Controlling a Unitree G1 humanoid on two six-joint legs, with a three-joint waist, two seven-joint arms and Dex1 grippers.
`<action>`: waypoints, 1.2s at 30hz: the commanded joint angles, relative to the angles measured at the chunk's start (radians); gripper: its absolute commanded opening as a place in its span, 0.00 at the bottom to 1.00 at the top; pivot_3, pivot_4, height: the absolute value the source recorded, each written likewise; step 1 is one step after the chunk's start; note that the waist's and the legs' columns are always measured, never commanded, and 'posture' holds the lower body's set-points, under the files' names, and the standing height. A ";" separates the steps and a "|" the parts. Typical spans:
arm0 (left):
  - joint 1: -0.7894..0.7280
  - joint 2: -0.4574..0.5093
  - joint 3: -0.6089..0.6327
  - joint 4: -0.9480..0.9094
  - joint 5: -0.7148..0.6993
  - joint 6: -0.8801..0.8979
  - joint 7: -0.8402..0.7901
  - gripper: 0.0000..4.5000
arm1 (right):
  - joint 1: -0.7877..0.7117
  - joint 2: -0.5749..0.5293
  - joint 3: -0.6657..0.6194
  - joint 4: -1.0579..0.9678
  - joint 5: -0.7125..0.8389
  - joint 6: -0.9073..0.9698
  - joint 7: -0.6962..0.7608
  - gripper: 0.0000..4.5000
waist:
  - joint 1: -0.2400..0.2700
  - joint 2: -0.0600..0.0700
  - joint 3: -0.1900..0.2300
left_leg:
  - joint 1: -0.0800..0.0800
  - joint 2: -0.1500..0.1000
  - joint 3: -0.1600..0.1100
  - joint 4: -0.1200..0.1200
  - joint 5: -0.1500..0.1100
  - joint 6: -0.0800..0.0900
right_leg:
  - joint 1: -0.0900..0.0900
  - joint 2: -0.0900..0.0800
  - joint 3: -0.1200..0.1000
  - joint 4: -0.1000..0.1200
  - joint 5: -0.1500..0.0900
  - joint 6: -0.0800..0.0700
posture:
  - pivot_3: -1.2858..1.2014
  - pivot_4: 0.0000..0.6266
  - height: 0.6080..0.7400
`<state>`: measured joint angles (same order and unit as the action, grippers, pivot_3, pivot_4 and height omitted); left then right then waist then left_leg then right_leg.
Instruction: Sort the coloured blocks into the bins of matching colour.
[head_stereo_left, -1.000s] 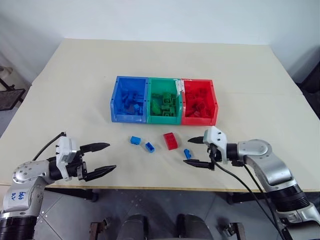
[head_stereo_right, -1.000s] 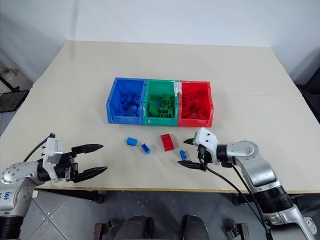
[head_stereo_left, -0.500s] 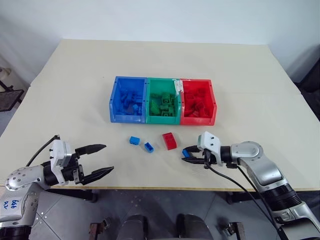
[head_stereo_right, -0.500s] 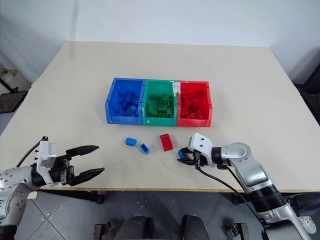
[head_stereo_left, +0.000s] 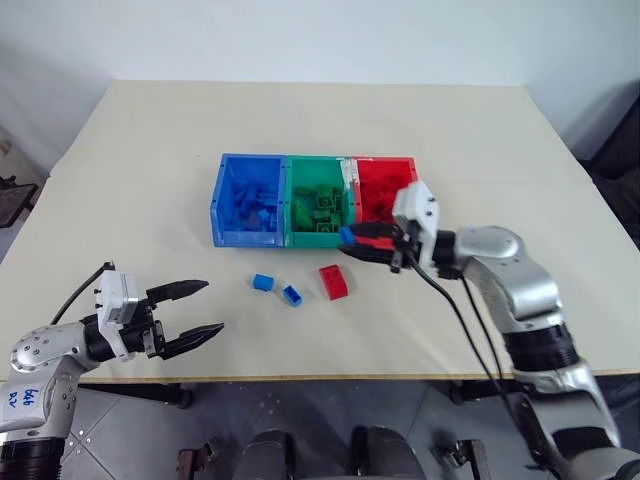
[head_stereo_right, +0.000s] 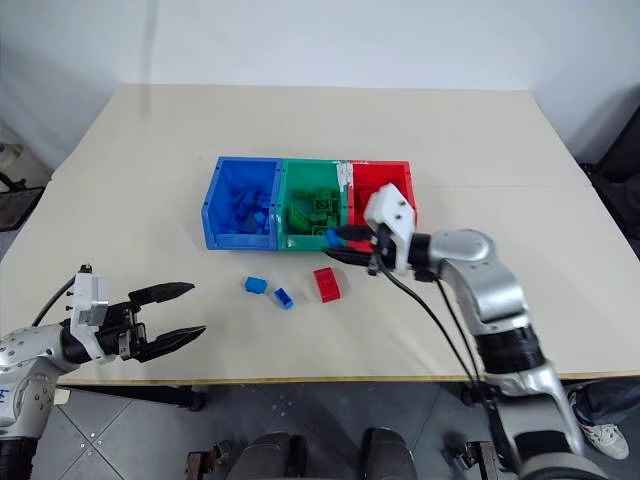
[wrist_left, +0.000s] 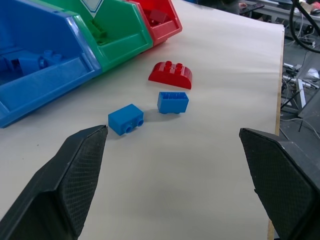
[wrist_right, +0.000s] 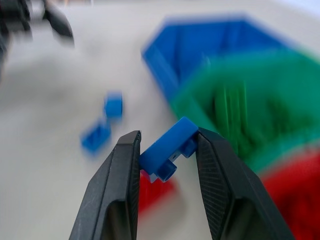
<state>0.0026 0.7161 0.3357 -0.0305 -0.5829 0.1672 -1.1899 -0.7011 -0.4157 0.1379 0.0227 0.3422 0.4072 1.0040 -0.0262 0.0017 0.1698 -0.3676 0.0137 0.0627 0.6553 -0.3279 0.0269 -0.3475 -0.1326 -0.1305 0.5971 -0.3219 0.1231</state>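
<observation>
Lifted off table (head_stereo_left: 500, 130) — blue block (wrist_right: 167, 150) in right gripper (wrist_right: 165, 152).

This is looking like a robot test room or lab; a plain beige table (head_stereo_left: 300, 130) is standing before bare white walls (head_stereo_left: 300, 35); cables and metal equipment (wrist_left: 300, 55) are lying past the table edge; dark stands (head_stereo_left: 15, 195) are waiting beside it.

the right wrist view blurs the bins (wrist_right: 240, 85) and the table's blue blocks (wrist_right: 105, 127).
</observation>
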 joint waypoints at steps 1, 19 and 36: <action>-0.003 -0.002 0.010 -0.027 -0.005 -0.015 0.010 1.00 | -0.152 0.138 0.040 0.212 -0.084 -0.123 -0.099 0.27 | -0.005 0.000 0.000 | 0.000 0.000 0.000 0.000 0.000 0.000 | -0.001 0.000 0.000 0.002 0.000 0.000 | 0.52 0.24 1.00; 0.033 -0.017 0.021 -0.083 -0.014 -0.015 0.070 1.00 | -0.601 0.496 -0.041 1.022 -0.234 -0.595 -0.318 0.95 | -0.028 -0.001 0.000 | -0.001 -0.002 -0.004 0.000 0.000 -0.001 | -0.011 0.002 0.004 0.023 0.000 0.000 | 0.52 0.24 1.00; -0.006 -0.002 0.015 0.018 -0.002 -0.043 0.005 1.00 | 0.021 -0.069 -0.004 0.232 -0.083 -0.262 0.306 0.95 | -0.016 -0.001 -0.001 | -0.002 -0.002 -0.008 -0.001 0.001 -0.001 | -0.008 0.001 0.013 0.018 0.000 0.000 | 0.52 0.24 1.00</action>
<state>0.0020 0.7031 0.3372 -0.0134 -0.5823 0.1434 -1.1665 -0.6901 -0.4612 0.1497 0.3384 0.2242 0.1064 1.2751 -0.0422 0.0006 0.1692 -0.3696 0.0117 0.0569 0.6544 -0.3273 0.0255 -0.3553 -0.1316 -0.1183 0.6112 -0.3219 0.1231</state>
